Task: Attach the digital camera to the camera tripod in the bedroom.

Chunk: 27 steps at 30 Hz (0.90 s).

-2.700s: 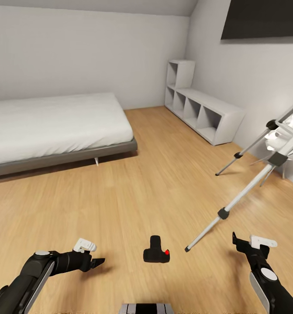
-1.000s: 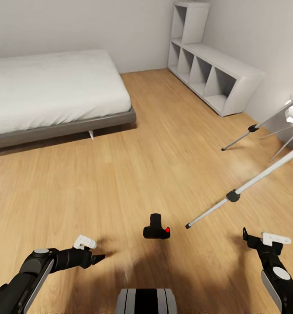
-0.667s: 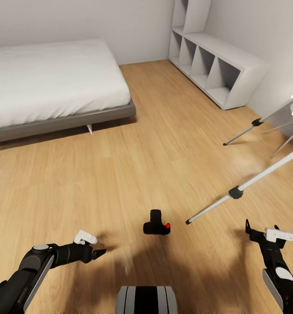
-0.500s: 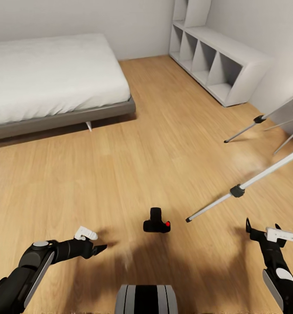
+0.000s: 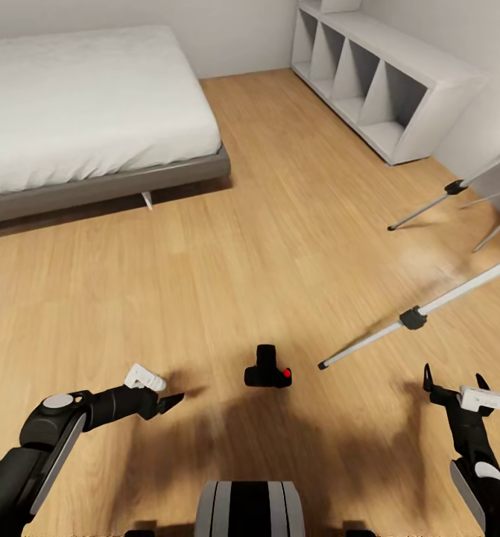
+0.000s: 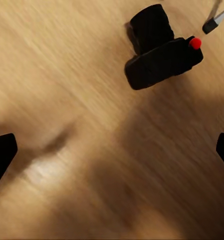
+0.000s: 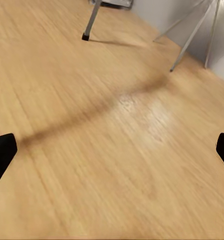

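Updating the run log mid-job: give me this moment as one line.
stage: approach | digital camera: on floor, ungrasped | camera tripod: leg right of it | left hand: open, empty | right hand: open, empty

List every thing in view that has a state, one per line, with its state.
camera: loose on the floor, lens flat along it, unheld.
tripod: standing, legs spread, no camera on it.
left end effector: open, empty.
right end effector: open, empty.
shelves: cubes empty.
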Available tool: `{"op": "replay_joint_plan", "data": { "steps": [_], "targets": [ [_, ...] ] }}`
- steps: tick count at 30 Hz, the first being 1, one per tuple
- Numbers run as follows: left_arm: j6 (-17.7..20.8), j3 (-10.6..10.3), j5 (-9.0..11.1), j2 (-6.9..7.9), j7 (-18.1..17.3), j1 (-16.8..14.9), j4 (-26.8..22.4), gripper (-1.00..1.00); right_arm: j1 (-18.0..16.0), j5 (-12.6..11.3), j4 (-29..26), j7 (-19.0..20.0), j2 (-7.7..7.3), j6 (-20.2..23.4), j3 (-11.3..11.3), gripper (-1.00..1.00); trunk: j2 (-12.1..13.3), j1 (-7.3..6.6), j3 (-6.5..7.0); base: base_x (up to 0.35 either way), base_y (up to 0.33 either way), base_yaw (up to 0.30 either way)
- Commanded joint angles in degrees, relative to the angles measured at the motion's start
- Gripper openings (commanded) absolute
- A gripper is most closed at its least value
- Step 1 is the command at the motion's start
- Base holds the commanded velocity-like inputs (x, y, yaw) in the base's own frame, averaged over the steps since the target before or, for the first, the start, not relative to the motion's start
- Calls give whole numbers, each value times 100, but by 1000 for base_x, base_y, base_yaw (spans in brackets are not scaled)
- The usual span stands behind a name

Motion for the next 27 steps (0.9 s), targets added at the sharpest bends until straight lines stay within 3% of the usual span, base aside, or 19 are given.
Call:
{"op": "replay_joint_plan", "data": {
  "steps": [1, 12, 27],
  "targets": [
    [36, -3, 1, 11, -12, -3, -55, 100, -2, -48, -22, 5, 0, -108, 11, 100, -3, 1, -26, 0, 0, 0],
    [-2, -29, 5, 16, -21, -7, -196, 100, -2, -51, -344, -89, 64, -477, 11, 100, -18, 30, -270, 0, 0, 0],
    [-196, -143, 6, -191, -41, -5, -212, 100, -2, -54, -450, -231, 81, -567, 20, 100, -38, 69, -602, 0, 0, 0]
  ]
}}
